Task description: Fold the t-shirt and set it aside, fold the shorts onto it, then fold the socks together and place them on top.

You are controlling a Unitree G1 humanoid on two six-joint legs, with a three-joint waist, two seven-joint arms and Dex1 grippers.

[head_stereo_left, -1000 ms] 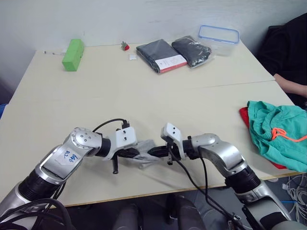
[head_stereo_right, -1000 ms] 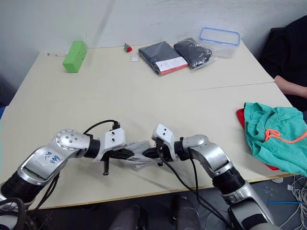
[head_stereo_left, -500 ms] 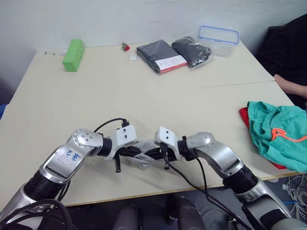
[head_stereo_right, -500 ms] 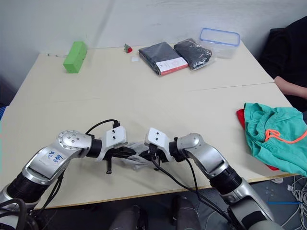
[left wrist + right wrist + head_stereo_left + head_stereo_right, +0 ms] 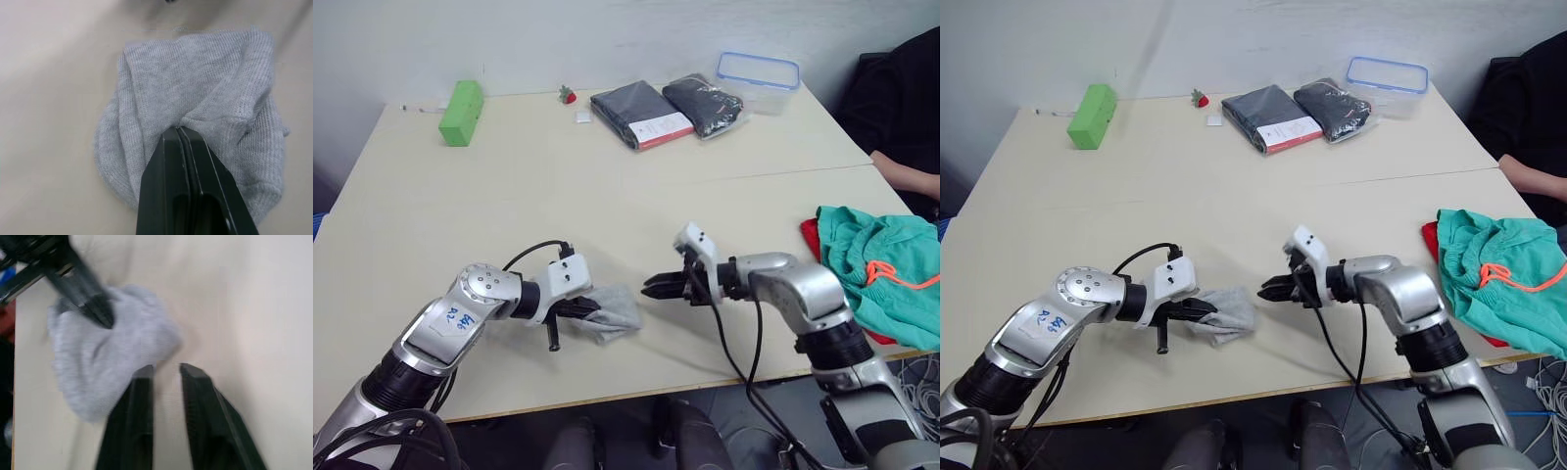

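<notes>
Left wrist view puts me right over the socks (image 5: 195,112): a soft grey knit bundle lying on the counter (image 5: 509,196), with the left claw (image 5: 182,133) pinched tight on a raised fold near its middle. From the head views, that bundle sits near the front edge, and the right claw (image 5: 1269,290) hovers just beside it, not touching, its two fingers (image 5: 142,396) slightly apart with nothing between them.

The socks look light and limp; I'd judge they will sag and unroll if lifted by a single layer, so the hold should bite through all layers at the folded middle, as the left claw seems to have it.

Farther off, at the counter's right edge, the teal shorts (image 5: 881,274) lie rumpled over the t-shirt (image 5: 811,235), of which a red strip peeks out underneath. That pile is where the socks belong.

Toward the far side rest two dark packaged garments (image 5: 666,110), a clear lidded box (image 5: 759,70) and a green block (image 5: 462,111).
</notes>
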